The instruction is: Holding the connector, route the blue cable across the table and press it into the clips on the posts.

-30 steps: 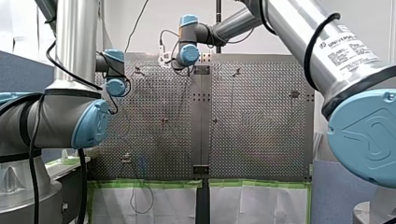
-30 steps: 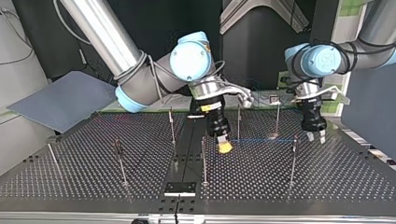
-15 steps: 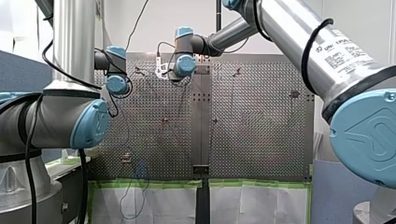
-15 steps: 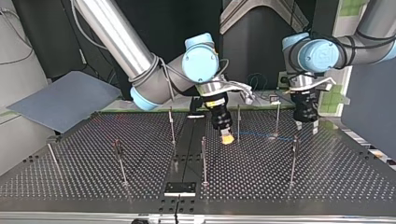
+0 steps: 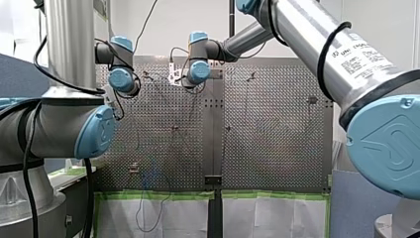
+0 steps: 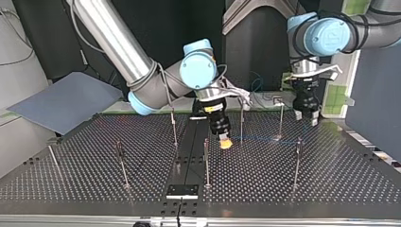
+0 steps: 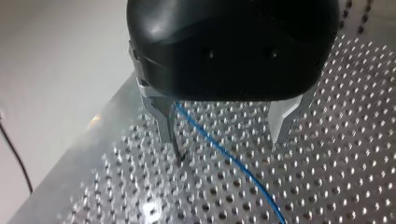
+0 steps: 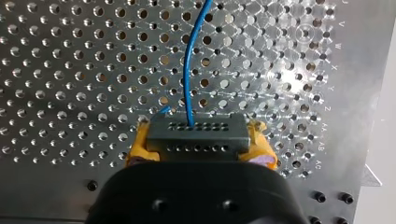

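In the right wrist view my right gripper [image 8: 200,148] is shut with its yellow pads [image 8: 138,145] on a grey connector [image 8: 198,131]. A thin blue cable [image 8: 187,65] runs from the connector's face out over the perforated table ahead. The top view has this gripper [image 6: 226,143] low over the table, between two thin posts [image 6: 241,124]. There the blue cable [image 6: 257,138] lies along the table toward another post [image 6: 281,122]. My left gripper [image 6: 306,118] hangs above the table's back edge at the top view's right. Its metal fingers [image 7: 164,122] stand open, with the cable [image 7: 224,151] on the table below them.
Several thin posts stand across the perforated table [image 6: 331,179], among them one near the middle [image 6: 206,161], one at the right [image 6: 297,163] and one at the left [image 6: 122,163]. A dark plate [image 6: 182,190] sits at the front edge. A grey sheet [image 6: 61,101] lies off the table at the left.
My left gripper has risen and drawn back toward the table's rear edge in the top view. My right gripper with the connector has shifted slightly back between the posts.
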Robot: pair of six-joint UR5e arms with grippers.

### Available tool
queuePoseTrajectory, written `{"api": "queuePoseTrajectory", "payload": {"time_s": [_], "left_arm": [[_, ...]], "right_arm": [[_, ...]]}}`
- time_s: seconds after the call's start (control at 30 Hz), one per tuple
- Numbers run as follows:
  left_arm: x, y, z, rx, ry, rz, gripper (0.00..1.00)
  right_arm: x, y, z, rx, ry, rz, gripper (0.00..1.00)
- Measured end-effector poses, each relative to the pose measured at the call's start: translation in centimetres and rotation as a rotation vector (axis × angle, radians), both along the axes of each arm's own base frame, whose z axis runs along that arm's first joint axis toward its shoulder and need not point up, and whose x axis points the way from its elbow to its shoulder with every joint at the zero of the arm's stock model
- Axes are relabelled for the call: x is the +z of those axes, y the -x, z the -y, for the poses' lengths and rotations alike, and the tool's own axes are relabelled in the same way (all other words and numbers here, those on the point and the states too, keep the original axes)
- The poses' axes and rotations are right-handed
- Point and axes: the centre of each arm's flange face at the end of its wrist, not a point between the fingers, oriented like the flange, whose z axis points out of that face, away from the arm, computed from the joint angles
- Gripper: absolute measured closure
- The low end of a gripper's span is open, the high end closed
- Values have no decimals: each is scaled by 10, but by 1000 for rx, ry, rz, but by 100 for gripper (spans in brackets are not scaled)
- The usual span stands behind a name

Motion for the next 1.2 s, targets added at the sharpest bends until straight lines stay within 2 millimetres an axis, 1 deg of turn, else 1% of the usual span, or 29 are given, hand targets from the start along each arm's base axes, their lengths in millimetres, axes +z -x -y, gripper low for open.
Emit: {"api": "queuePoseTrajectory", "payload": {"time_s": [0.27, 0.47, 0.63, 0.87, 1.03, 1.2], "left_arm": [[23, 22, 21, -94, -81, -3, 0], [27, 24, 31, -139, -145, 8, 0], [41, 16, 37, -158, -201, 52, 0], [64, -3, 46, -162, -283, 89, 0], [72, -13, 49, -156, -302, 94, 0], [78, -27, 52, -157, -309, 102, 0]], "right_arm": [[-1, 0, 2, 17, 0, 0, 100], [-1, 0, 3, 20, 0, 0, 100], [-1, 0, 3, 21, 0, 0, 100], [-1, 0, 3, 22, 0, 0, 100], [-2, 0, 3, 22, 0, 0, 100], [-2, 0, 4, 22, 0, -1, 100]]}}
